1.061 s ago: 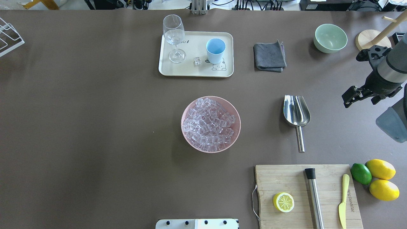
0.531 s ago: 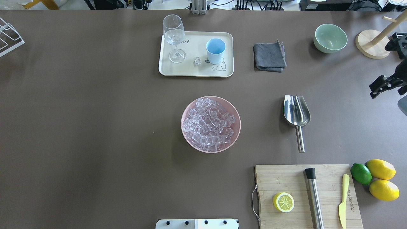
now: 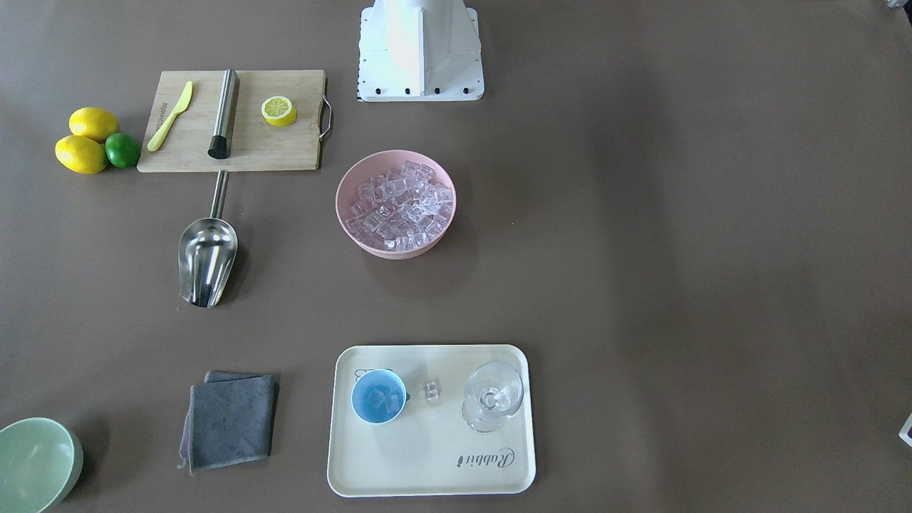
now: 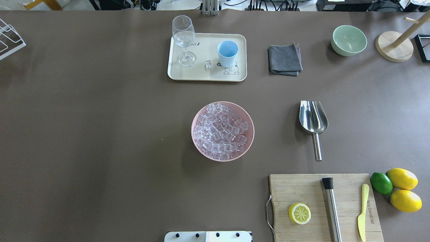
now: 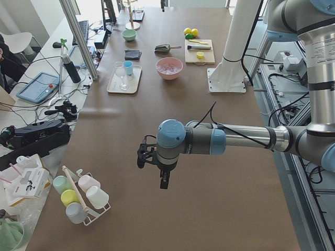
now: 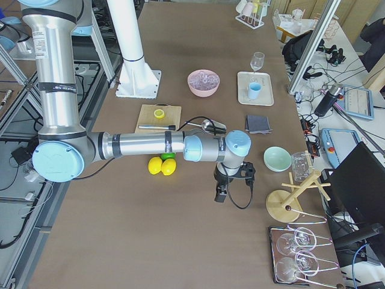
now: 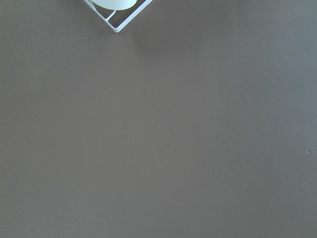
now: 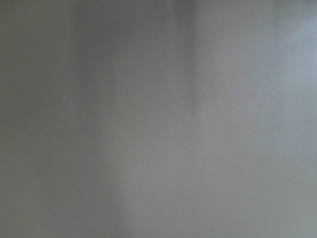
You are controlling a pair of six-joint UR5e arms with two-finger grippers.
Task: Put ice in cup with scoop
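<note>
Scoop (image 4: 313,117) mirror-bright polished steel; ice (image 4: 221,131) clear, glassy; cutting board (image 4: 302,191) pale grained wood; worktop (image 4: 100,134) matt brown; towel (image 4: 284,59) grey cloth.

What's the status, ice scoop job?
Left end effector and right end effector far out, open or shut unclear. Scoop flat on table, ungripped. Cup holds a few ice cubes. Wine glass shares its tray.

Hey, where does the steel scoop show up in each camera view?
Front-facing: scoop left of centre, below the cutting board.
Overhead: right of centre, above the cutting board.
Exterior left: top centre, left of cutting board.
Exterior right: centre, right of cutting board.
Left wrist: not in it.
Right wrist: not in it.
</note>
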